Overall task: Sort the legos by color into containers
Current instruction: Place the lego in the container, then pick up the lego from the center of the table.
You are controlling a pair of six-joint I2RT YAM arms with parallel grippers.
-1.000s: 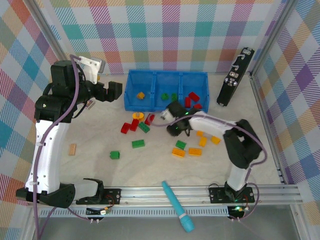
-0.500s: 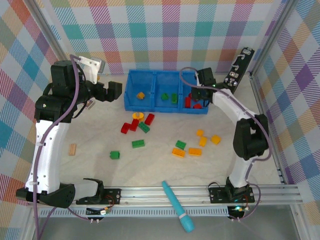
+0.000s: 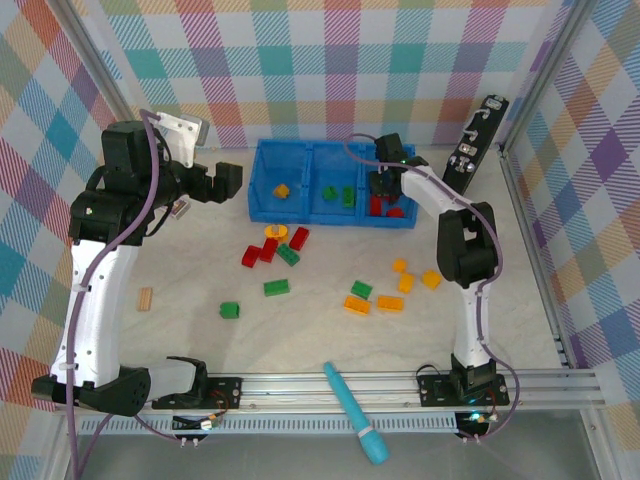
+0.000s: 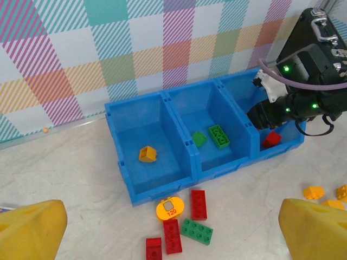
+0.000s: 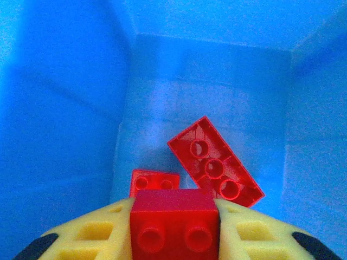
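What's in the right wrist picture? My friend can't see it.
A red lego brick is pinched between the yellow pads of the right end effector, over a blue compartment holding an upside-down red brick and another red brick.

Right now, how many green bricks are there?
6. Two green bricks lie in the middle bin. Four lie on the table: one beside the red bricks, two nearer, one by the orange ones. The right arm may hide more.

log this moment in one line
right fingers: gripping red lego at right compartment | left fingers: open, empty | loose legos on table
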